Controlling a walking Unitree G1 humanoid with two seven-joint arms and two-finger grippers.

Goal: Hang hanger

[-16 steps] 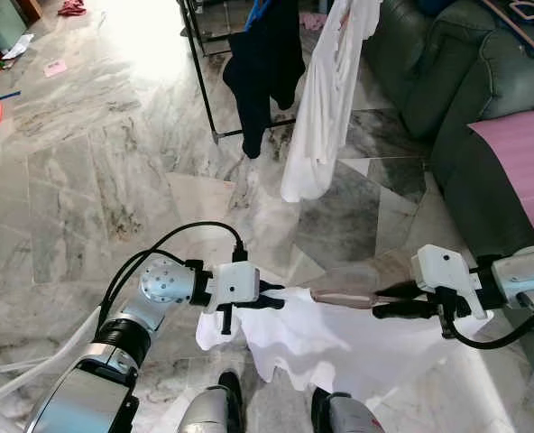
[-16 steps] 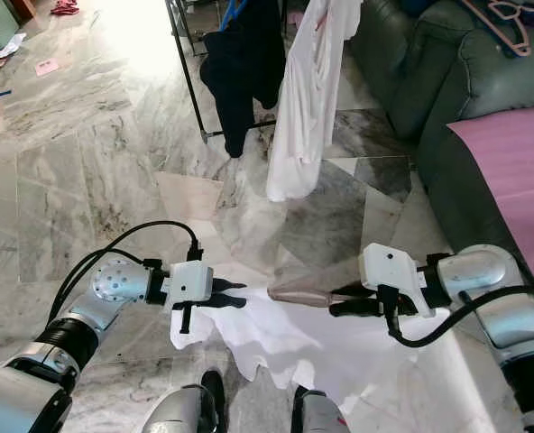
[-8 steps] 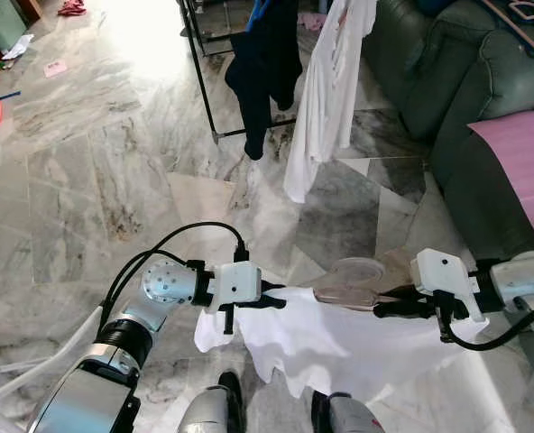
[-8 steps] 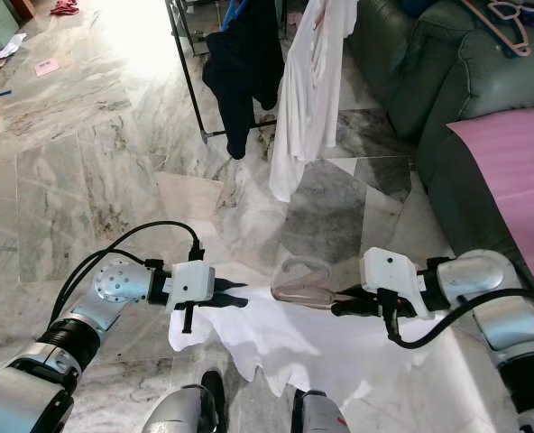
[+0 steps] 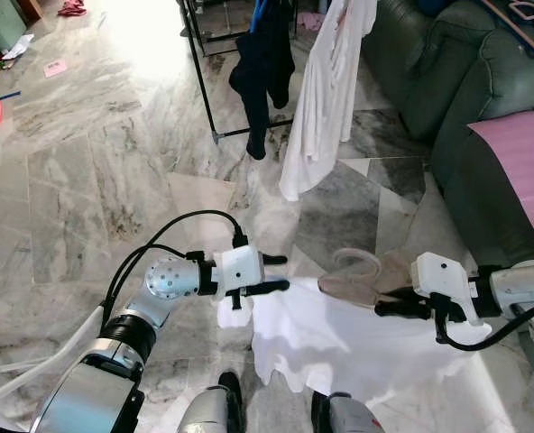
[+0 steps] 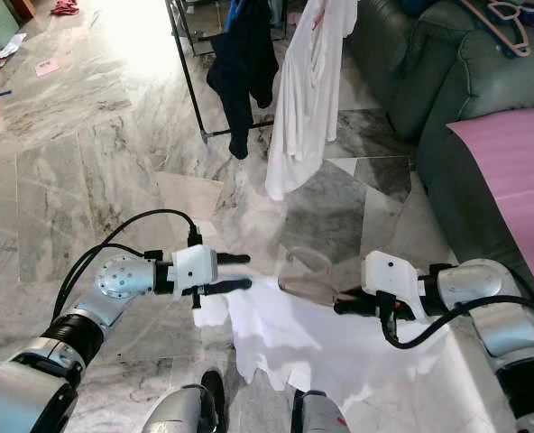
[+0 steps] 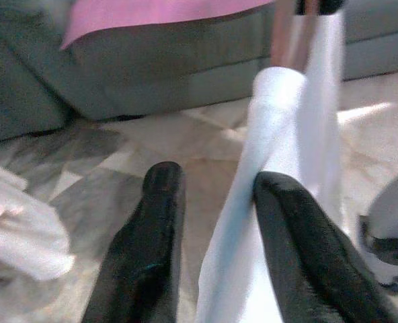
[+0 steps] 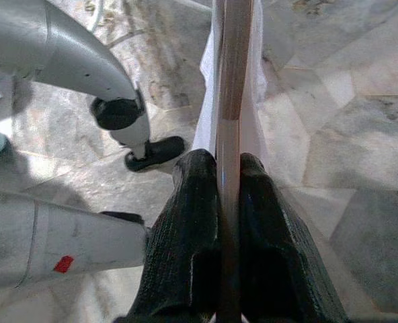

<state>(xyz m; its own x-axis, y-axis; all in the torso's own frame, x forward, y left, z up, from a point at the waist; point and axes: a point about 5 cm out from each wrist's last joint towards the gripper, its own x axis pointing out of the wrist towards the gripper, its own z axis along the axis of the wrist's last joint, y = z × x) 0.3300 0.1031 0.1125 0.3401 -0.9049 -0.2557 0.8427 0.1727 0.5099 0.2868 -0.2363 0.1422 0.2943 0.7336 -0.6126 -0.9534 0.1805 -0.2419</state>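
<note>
Hanging not yet done. The right gripper (image 5: pixel 382 308) is clenched on the translucent hanger (image 5: pixel 355 281), which carries a white garment (image 5: pixel 339 338) draped low over the marble floor (image 5: pixel 87 171). The left gripper (image 5: pixel 274 273) is released, fingers spread beside the cloth's edge. The clothes rack (image 5: pixel 201 81), with a dark garment (image 5: pixel 265 68) and a white shirt (image 5: pixel 326 90), stands well ahead: carry and hook remain.

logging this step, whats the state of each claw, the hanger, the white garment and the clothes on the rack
left claw: open, beside the garment edge
right claw: shut on the hanger
hanger: held, tilted, above the floor
white garment: draped from the hanger
dark garment: hanging on the rack
white shirt: hanging on the rack
</note>
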